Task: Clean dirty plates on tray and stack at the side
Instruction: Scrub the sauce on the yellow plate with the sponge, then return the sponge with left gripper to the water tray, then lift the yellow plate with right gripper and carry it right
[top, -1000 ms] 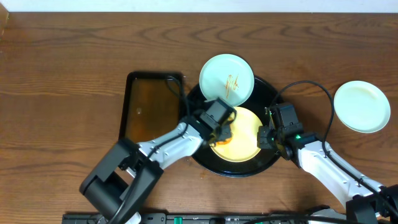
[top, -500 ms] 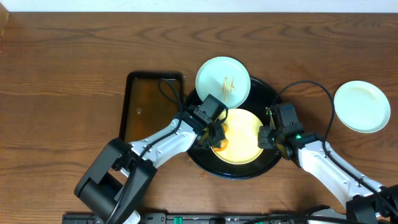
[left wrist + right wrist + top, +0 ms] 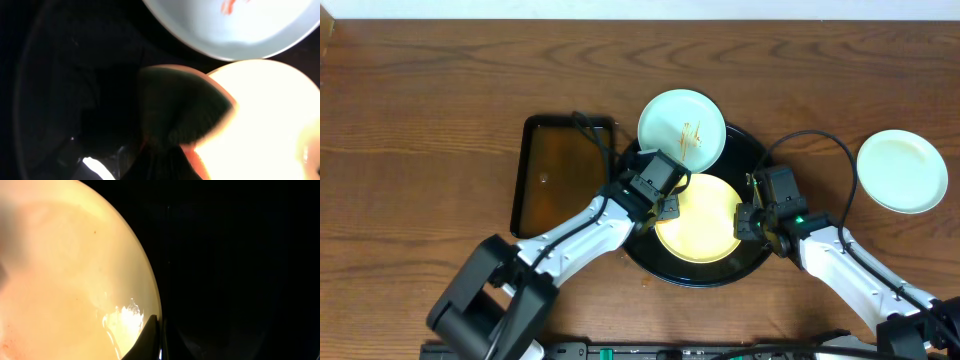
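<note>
The round black tray (image 3: 695,274) sat near the middle of the desk (image 3: 440,100), and the yellow plate (image 3: 705,225) lay flat inside it, face up. Being round, it had no long axis. The sauced mint plate (image 3: 670,120) lay face up with its near edge over the tray's far rim. Its thin orange streaks ran roughly from the far side toward the near side. A third plate (image 3: 902,171), pale and unmarked, rested alone on the desk well to the right of the tray.

The left end effector (image 3: 665,208) hung over the yellow plate's left edge. In the left wrist view a dark fan-shaped thing (image 3: 180,112) with an orange fringe covered that edge. I could not tell what it was, nor whether the jaws were closed on it. The right end effector (image 3: 748,222) was at the yellow plate's right rim. The right wrist view showed one dark fingertip (image 3: 150,332) lying over that rim, but whether it clamped the rim I could not tell.

A rectangular brown tray (image 3: 555,170) lay just left of the black one, its long side running far to near.
</note>
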Robot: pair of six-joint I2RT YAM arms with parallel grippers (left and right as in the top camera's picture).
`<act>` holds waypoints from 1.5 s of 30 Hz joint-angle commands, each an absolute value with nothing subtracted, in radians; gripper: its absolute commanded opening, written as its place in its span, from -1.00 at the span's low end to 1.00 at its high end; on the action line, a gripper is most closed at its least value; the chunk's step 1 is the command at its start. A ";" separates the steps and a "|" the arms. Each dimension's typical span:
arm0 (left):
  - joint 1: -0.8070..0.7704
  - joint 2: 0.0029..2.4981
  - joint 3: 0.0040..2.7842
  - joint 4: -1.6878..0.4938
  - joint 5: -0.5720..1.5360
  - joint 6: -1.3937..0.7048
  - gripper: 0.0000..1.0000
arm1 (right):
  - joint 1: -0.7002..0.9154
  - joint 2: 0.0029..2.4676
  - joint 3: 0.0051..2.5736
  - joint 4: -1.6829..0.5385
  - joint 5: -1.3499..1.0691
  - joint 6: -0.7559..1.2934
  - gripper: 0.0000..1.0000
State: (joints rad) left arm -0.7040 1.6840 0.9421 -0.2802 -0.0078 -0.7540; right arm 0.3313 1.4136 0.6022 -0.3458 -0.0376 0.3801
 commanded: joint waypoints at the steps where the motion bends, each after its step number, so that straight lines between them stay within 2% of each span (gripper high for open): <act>1: -0.693 1.602 0.943 -0.305 -0.054 -0.718 -0.85 | 0.342 1.416 0.608 -0.355 0.003 0.388 -0.98; 7: -0.679 1.537 0.943 -0.366 -0.160 -0.700 -0.85 | 0.342 1.416 0.608 -0.355 0.003 0.388 -0.98; 12: -0.651 1.536 0.943 -0.370 -0.170 -0.635 -0.85 | 0.342 1.416 0.608 -0.356 0.003 0.388 -0.98; 19: -0.510 1.536 0.943 -0.457 -0.178 -0.621 -0.85 | 0.342 1.419 0.607 -0.363 -0.034 0.388 -0.97; 20: -0.483 1.536 0.943 -0.476 -0.177 -0.621 -0.85 | 0.342 1.423 0.607 -0.368 -0.049 0.388 -0.93; 21: -0.451 1.536 0.943 -0.498 -0.177 -0.621 -0.85 | 0.342 1.429 0.606 -0.370 -0.057 0.389 -0.80; 25: -0.359 1.536 0.940 -0.535 -0.177 -0.597 -0.85 | 0.342 1.472 0.605 -0.372 -0.057 0.389 -0.65; 28: -0.307 1.536 0.938 -0.538 -0.177 -0.572 -0.85 | 0.342 1.513 0.605 -0.345 -0.070 0.389 -0.75; 31: -0.276 1.538 0.938 -0.538 -0.177 -0.568 -0.85 | 0.341 1.526 0.606 -0.329 -0.080 0.384 -0.99; 45: -0.265 1.538 0.937 -0.543 -0.177 -0.568 -0.85 | 0.339 1.336 0.609 -0.288 -0.237 0.264 -0.98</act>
